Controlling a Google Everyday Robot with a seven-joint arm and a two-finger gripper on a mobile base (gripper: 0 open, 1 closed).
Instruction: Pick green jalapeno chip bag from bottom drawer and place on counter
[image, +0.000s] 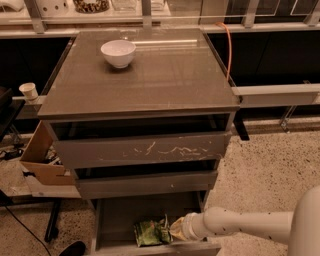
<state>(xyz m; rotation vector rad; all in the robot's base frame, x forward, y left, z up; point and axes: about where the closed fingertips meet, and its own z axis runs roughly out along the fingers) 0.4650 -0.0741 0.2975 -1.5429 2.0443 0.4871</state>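
Camera view: a white arm extends from the right into the open bottom drawer. Its gripper sits at the right edge of the green jalapeno chip bag lying on the drawer floor, apparently touching it. Whether it has hold of the bag cannot be told. A white bowl stands on the counter.
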